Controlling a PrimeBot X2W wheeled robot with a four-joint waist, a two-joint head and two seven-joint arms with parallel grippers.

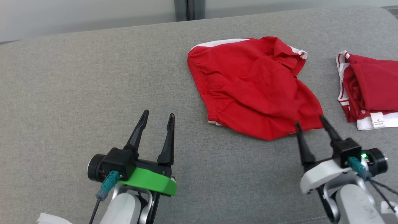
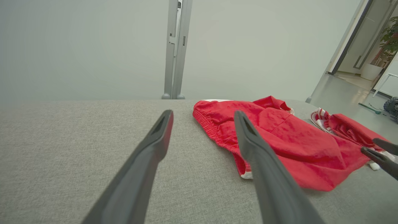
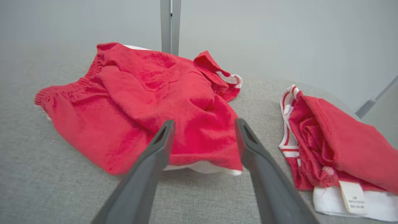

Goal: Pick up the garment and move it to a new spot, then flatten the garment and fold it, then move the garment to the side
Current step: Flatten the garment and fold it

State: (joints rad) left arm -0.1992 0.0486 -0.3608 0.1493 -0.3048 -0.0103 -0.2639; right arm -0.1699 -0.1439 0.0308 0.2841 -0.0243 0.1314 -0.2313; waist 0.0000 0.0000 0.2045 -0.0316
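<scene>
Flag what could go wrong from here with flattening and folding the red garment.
1. The red garment lies bunched with a corner flipped over; folding it now would likely trap wrinkles.
2. The right gripper is open at its near hem, close to the folded garment; a sideways pull could snag that one.
3. The left gripper is open and clear of the cloth; a one-sided pull may drag it instead of flattening it.

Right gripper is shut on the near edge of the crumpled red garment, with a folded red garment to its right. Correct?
No. The right gripper is open, not shut: the right wrist view shows its fingers spread at the near edge of the crumpled red garment, clamping nothing. The folded red garment does lie to the right.
</scene>
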